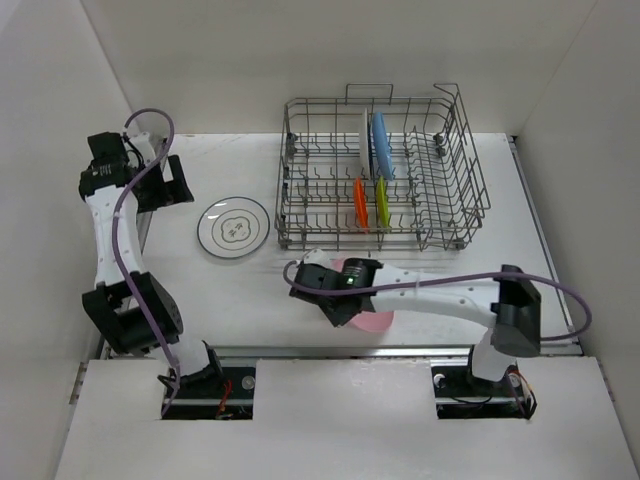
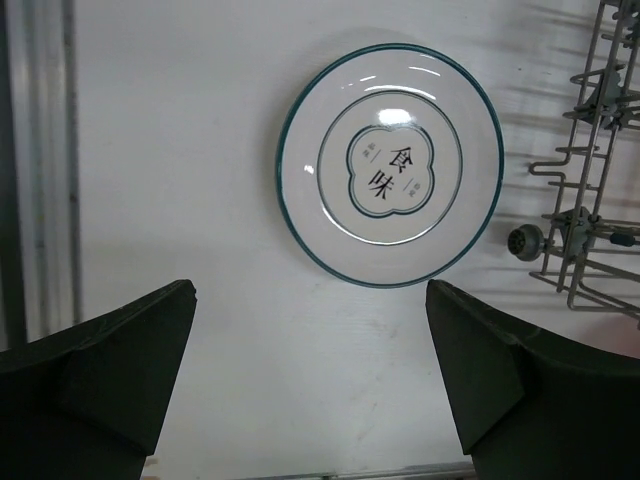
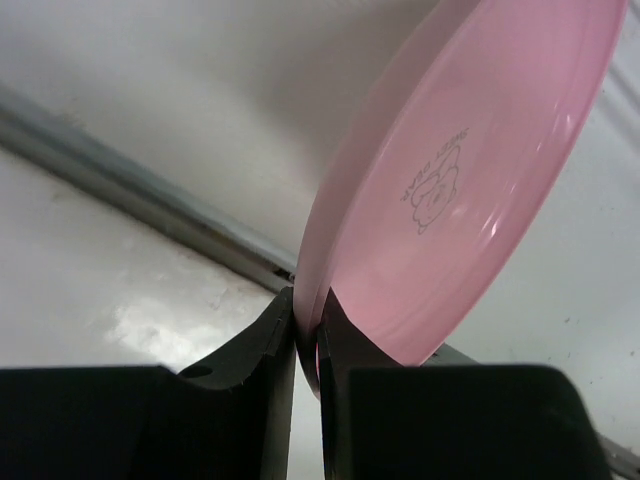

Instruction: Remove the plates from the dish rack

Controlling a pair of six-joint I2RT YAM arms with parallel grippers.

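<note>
Right gripper [image 3: 307, 312] clamped on pink plate [image 3: 450, 180] rim | left gripper [image 2: 308, 320] wide apart, near green-rimmed plate [image 2: 390, 165]

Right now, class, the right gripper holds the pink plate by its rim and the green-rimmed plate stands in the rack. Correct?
No. The right gripper holds the pink plate by its rim, but the green-rimmed plate lies flat on the table beside the rack, as the top external view shows.
</note>
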